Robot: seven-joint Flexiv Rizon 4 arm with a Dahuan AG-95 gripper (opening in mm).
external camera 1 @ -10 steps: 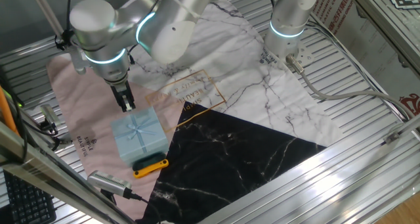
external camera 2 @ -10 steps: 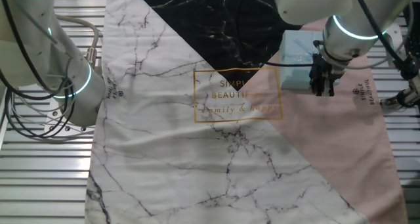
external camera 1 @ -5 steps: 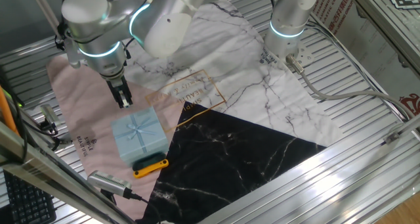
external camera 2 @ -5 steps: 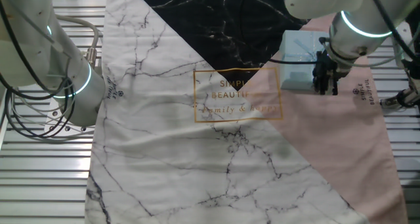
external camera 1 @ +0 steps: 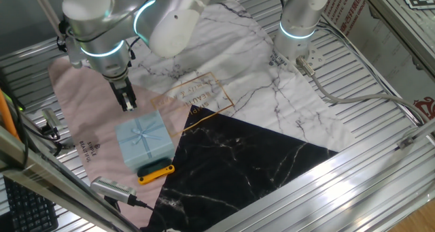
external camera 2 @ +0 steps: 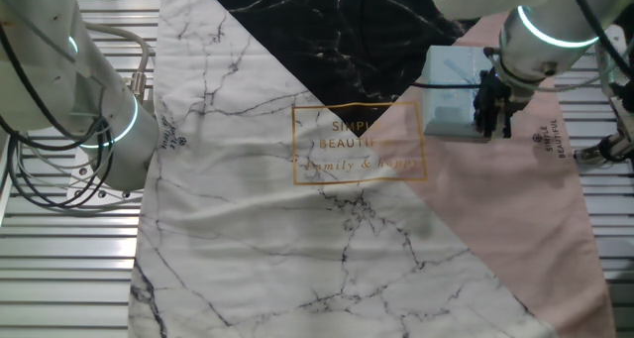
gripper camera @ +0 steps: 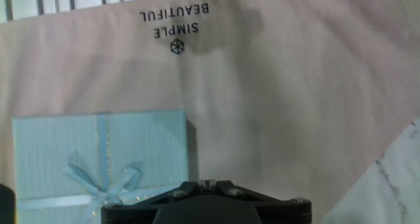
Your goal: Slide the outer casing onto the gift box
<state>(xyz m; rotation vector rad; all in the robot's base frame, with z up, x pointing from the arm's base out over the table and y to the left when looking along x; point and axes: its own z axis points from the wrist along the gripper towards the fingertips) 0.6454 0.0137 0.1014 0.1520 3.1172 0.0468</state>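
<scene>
Fingers [external camera 1: 127,104] (seemingly closed) above outer casing [external camera 1: 143,138].

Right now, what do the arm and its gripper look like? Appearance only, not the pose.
The arm has a glossy white, rounded casing with fat joints, each ringed by a glowing cyan light band. The gripper is small and black, with two slim dark fingers below the wrist. A dark cable shows along the arm.
</scene>
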